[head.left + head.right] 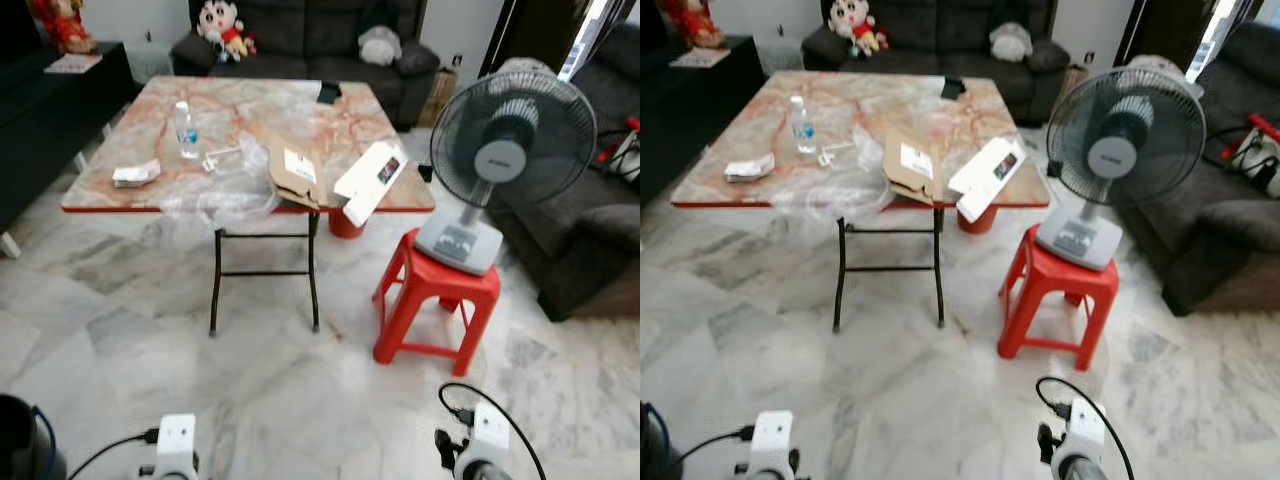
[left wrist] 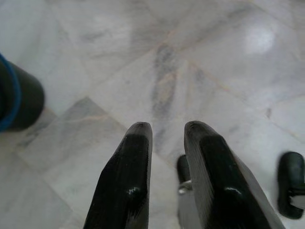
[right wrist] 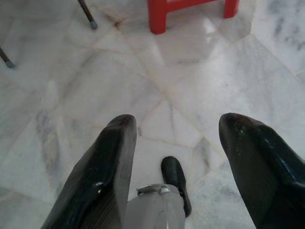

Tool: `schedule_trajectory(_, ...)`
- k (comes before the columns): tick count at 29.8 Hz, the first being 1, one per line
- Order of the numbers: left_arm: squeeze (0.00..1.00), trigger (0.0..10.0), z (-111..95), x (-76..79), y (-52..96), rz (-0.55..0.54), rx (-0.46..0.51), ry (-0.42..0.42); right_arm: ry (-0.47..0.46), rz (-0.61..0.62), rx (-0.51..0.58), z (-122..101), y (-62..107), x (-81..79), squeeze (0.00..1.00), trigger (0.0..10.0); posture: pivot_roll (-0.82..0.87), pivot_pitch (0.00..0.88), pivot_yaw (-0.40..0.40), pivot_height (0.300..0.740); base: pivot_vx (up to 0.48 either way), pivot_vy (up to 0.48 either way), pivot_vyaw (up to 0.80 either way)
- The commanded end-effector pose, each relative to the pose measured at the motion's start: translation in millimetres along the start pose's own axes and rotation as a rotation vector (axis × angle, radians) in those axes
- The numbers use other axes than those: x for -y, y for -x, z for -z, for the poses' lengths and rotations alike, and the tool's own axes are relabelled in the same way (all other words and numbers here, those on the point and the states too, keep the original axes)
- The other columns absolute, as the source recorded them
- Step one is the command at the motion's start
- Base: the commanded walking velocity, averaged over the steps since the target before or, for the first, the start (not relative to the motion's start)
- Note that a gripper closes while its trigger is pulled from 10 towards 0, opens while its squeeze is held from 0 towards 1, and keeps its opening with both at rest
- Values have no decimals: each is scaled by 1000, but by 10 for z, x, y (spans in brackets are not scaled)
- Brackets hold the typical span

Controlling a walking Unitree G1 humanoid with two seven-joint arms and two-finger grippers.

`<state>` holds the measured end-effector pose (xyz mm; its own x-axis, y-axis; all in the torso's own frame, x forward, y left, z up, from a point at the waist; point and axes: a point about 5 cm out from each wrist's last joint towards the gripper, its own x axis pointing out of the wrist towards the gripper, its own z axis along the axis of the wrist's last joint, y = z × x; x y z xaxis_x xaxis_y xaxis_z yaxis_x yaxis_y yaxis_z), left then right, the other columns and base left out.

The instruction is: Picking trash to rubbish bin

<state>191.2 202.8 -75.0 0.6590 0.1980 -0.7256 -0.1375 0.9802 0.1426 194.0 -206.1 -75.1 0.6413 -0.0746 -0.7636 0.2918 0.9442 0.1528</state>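
Both claws hang low over the floor [image 3: 157,95]. The left claw [image 2: 167,131] is a little apart, the right claw [image 3: 176,124] spread wide. The trash, a brown box [image 1: 292,175], lies far ahead on the tabletop [image 1: 300,115].

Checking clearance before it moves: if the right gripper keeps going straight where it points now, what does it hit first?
Probably the bare marble floor; the right gripper, fingers open, aims down at it.

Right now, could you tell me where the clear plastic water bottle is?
The clear plastic water bottle stands upright on the left part of the marble-patterned folding table, just beyond the small white packet.
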Motion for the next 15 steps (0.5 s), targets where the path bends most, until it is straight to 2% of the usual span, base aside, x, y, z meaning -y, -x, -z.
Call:
schedule_trajectory(1, 0, 10000, -88, 21, -20, 7, 28, 16, -12, 11, 38, -101, -9, 31, 0, 10000, -154, 0, -59, 740, 0, 0, 0)
schedule_trajectory(4, 0, 10000, -108, 12, -23, -5, 36, 14, -20, -1, 50, -116, -11, 19, 0, 10000, -153, 0, -59, 740, 0, 0, 0)
schedule_trajectory(7, 0, 10000, -110, -3, -24, -17, 38, 13, -3, -27, 64, -151, -16, -8, 0, 10000, -155, 0, -58, 740, 440, 0, 0)
schedule_trajectory(11, 0, 10000, -104, -6, -24, -20, 33, 8, 16, -37, 67, -161, -18, -19, 0, 10000, -155, 0, -58, 740, 480, 0, 794)
schedule_trajectory(15, 0, 10000, -38, -13, -10, -28, 9, 7, -6, -42, 63, -150, -19, -28, 0, 10000, -152, 0, -59, 740, 480, 0, 794)
